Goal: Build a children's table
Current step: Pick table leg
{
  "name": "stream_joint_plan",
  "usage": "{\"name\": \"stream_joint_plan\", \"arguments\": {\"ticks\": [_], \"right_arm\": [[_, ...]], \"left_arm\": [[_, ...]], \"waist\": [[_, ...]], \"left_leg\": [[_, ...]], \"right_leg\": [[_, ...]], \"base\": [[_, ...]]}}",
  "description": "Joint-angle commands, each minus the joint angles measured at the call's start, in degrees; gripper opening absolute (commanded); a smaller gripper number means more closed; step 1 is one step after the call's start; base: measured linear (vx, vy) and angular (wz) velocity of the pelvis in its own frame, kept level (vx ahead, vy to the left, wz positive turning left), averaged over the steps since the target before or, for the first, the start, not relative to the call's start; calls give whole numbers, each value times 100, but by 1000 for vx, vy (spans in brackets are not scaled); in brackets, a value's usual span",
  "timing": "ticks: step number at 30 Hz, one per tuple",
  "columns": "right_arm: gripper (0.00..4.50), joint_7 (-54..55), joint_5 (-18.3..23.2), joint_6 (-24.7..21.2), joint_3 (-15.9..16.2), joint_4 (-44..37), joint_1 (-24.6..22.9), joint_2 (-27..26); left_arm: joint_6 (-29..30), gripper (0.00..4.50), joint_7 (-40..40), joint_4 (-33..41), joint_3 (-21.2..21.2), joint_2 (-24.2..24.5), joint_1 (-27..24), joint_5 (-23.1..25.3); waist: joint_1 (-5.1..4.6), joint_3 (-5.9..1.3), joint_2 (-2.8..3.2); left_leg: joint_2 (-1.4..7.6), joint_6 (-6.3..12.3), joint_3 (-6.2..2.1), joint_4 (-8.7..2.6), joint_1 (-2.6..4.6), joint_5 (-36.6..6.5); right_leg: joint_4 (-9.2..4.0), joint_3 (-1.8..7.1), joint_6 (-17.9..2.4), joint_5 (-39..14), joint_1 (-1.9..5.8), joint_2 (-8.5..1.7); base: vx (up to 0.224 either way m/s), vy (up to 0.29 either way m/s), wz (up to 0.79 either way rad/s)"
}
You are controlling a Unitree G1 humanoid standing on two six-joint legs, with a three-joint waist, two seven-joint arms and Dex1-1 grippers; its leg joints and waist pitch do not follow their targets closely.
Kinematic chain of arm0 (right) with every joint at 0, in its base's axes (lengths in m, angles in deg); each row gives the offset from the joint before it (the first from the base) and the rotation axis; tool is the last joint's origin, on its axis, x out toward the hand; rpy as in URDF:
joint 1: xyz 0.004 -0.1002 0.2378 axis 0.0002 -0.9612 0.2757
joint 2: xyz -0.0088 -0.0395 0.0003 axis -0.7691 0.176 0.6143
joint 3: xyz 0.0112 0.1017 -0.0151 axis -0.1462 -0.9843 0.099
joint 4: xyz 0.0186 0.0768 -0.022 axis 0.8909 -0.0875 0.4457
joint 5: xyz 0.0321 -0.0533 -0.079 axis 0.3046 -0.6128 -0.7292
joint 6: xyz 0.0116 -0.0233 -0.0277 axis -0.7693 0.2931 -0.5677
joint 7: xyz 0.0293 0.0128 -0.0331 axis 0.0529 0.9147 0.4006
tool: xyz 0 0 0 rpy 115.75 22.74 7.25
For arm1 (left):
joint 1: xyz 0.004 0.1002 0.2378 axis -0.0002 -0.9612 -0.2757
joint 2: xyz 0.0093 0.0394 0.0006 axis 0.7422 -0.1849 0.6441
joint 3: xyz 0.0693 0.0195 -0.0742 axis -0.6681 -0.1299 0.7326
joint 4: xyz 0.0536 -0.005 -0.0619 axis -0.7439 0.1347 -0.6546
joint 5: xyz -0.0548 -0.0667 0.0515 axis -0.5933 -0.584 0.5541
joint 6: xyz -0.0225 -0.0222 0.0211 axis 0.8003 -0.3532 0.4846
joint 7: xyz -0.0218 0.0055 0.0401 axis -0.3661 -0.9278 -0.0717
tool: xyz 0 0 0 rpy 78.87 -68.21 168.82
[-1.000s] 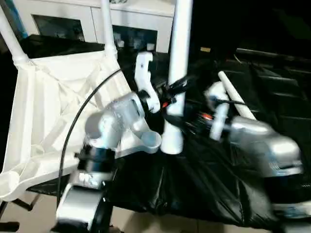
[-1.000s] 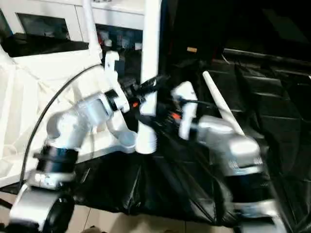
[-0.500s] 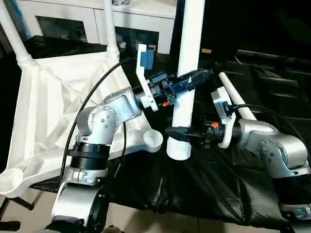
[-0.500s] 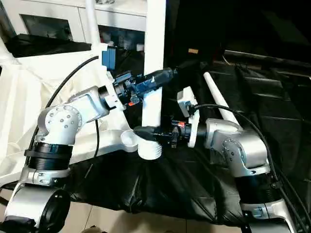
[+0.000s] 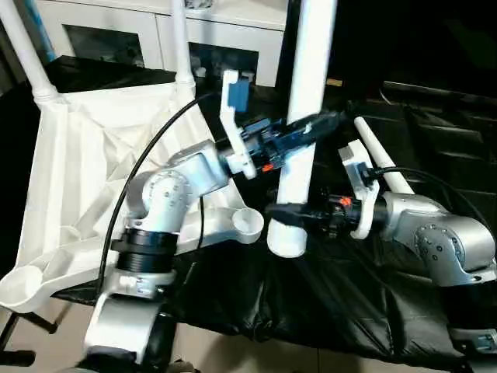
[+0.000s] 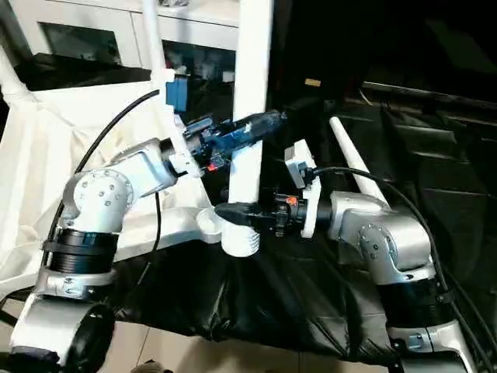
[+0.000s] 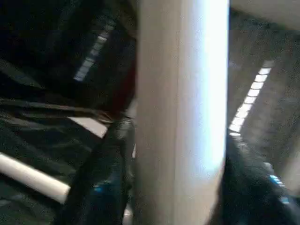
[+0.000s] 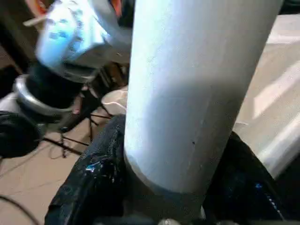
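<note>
You have an upright white leg (image 5: 303,124) held between both hands, standing just beside the empty corner socket (image 5: 247,224) of the upturned tabletop (image 5: 78,179). Your left hand (image 5: 311,128) is clamped on the leg partway up, its black fingers (image 7: 101,183) on either side of the tube. Your right hand (image 6: 237,214) grips it lower, just above the ridged collar (image 5: 286,237), fingers (image 8: 93,187) wrapped around both sides. Two legs (image 5: 180,43) already stand in the far sockets. Another leg (image 5: 380,159) lies on the black sheet (image 5: 326,303) covering the table, behind your right arm.
</note>
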Motion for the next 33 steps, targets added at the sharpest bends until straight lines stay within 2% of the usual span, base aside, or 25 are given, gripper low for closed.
{"name": "stream_joint_plan", "arguments": {"ticks": [1, 4, 5, 6, 10, 12, 18, 19, 20, 21, 24, 33], "right_arm": [[194, 91, -46, 128, -24, -242, -36, -37], [193, 265, -101, 180, -40, -276, -37, -89], [193, 317, -144, 219, -26, -276, -37, -106], [193, 328, -156, 226, -22, -276, -36, -111], [193, 415, -248, 297, 18, -243, -24, -135], [193, 487, -284, 339, 41, -220, -11, -154], [193, 563, -393, 427, 82, -169, 14, -162], [249, 564, -372, 401, 73, -158, 18, -166], [249, 562, -345, 366, 56, -140, 27, -173], [263, 517, -284, 285, 28, -111, 54, -157], [298, 459, -301, 248, 49, -70, 106, -100], [312, 231, -483, 316, 180, 229, 278, 62]], "left_arm": [[-218, 259, -440, 83, -149, -32, 49, 402], [-386, 259, -763, 352, -297, -109, -60, 674], [-450, 240, -930, 452, -400, -137, -108, 839], [-463, 229, -963, 471, -419, -143, -118, 869], [-460, 217, -1292, 529, -378, -278, -183, 923], [-501, 192, -1345, 579, -383, -317, -243, 938], [-563, 182, -1319, 634, -435, -295, -283, 964], [-583, 182, -1300, 643, -461, -280, -283, 980], [-596, 182, -1290, 652, -494, -261, -281, 1005], [-604, 181, -1245, 665, -557, -230, -270, 1027], [-615, 181, -1209, 644, -606, -186, -242, 1085], [-588, 181, -1140, 594, -609, -143, -181, 1049]], "waist": [[11, -404, -42], [14, -403, -50], [16, -407, -50], [25, -411, -73], [24, -400, -77], [21, -402, -84], [23, -399, -82], [24, -400, -79], [24, -400, -79], [22, -400, -92], [20, -402, -82], [15, -405, -84]], "left_leg": [[170, 350, -11, -321, 8, 186], [164, 315, -7, -318, 0, 191], [164, 313, -9, -317, 2, 207], [168, 316, -10, -314, -2, 229], [146, 309, 0, -310, -6, 225], [148, 326, -3, -311, -6, 224], [150, 341, -2, -311, -1, 202], [150, 341, -2, -311, -1, 193], [150, 341, -2, -311, -1, 193], [151, 352, -2, -312, -1, 211], [151, 352, -4, -310, -1, 225], [149, 361, 0, -302, -4, 230]], "right_leg": [[-312, 187, -1521, 631, 400, -382], [-308, 189, -1461, 592, 401, -374], [-304, 189, -1443, 604, 400, -372], [-295, 190, -1437, 624, 407, -379], [-307, 189, -1426, 594, 399, -360], [-309, 190, -1396, 548, 397, -363], [-315, 189, -1367, 486, 383, -362], [-313, 190, -1364, 474, 383, -364], [-313, 190, -1364, 474, 383, -364], [-310, 189, -1354, 496, 383, -360], [-309, 188, -1348, 492, 383, -363], [-303, 188, -1398, 541, 384, -363]], "base": [[0, 0, 0], [0, 0, 0], [0, 0, 0], [0, 0, 0], [0, 0, 0], [0, 0, 0], [0, 0, 0], [0, 0, 0], [0, 0, 0], [0, 0, 0], [0, 0, 0], [0, 0, 0]]}}
